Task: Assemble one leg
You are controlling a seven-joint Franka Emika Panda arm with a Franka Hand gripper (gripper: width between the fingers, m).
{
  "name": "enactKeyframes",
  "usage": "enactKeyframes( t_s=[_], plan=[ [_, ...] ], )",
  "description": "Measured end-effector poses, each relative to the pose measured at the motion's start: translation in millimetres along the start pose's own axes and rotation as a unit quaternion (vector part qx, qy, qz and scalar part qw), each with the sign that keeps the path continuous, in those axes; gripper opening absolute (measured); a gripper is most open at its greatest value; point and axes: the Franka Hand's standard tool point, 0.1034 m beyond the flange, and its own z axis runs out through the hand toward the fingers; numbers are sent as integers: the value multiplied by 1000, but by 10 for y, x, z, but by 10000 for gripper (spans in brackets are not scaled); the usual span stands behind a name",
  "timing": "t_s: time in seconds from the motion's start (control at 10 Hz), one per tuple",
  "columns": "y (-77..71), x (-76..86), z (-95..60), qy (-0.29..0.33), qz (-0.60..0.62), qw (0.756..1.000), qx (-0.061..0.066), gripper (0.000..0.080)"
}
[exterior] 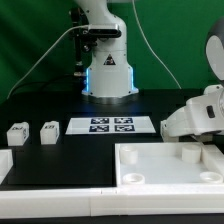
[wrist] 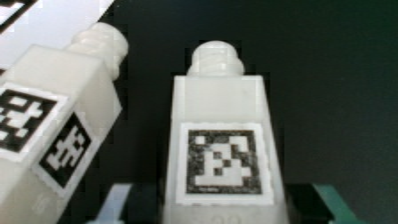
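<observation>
A: Where is the leg [wrist: 222, 130] right now?

B: In the wrist view it sits straight ahead of the tool [wrist: 222, 208]. Its tagged face is turned to the camera and its rounded peg end points away. Dark counter [wrist: 338, 90] shows on both sides of it.

A: Is the tool pinching it?

B: I cannot tell. 2 dark fingers [wrist: 128, 205] stand 1 on each side of the leg's tagged end, very close to it. The picture is cropped and soft there, so whether they press on the leg or only stand around it is not clear.

A: Anything next to it?

B: A 2nd leg [wrist: 63, 100] lies just beside it, its tags also in view. A strip of counter runs between the 2, so they are apart.

A: What does the exterior view give?

B: The arm's white wrist [exterior: 198, 115] hangs low near the counter's edge at the exterior view's right. It is just behind the tabletop [exterior: 150, 168], which fills the near corner on that side. The wrist hides the tool and the leg there.

A: And the rest of the counter?

B: A 3rd leg [exterior: 17, 133] and a 4th leg [exterior: 49, 131] sit side by side, not touching, near the edge at the exterior view's left. The marker board [exterior: 112, 124] lies mid-counter toward the far edge, in front of the robot base [exterior: 108, 75].
</observation>
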Motion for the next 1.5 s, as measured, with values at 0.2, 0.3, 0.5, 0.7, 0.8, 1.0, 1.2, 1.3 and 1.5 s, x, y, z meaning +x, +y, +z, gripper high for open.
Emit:
enactKeyframes(
  t_s=[0.2, 0.3, 0.5, 0.7, 0.8, 1.0, 1.2, 1.3, 1.5],
  plan=[
    [116, -111, -359, 48, 6, 999, 9, 294],
    [168, -265, -494, 50, 7, 999, 9, 294],
    [254, -316, -930, 170, 2, 985, 12, 294],
    [370, -508, -1166, 305, -20, 952, -2, 294],
    [364, -479, -1166, 357, -20, 934, -2, 294],
    [361, -438, -1213, 437, -21, 899, -1, 294],
    [382, -446, -1175, 500, -23, 866, -1, 294],
    [627, -414, -1487, 556, -50, 830, -16, 294],
    [1056, -462, -1924, 641, -63, 762, -57, 295]
  ],
)
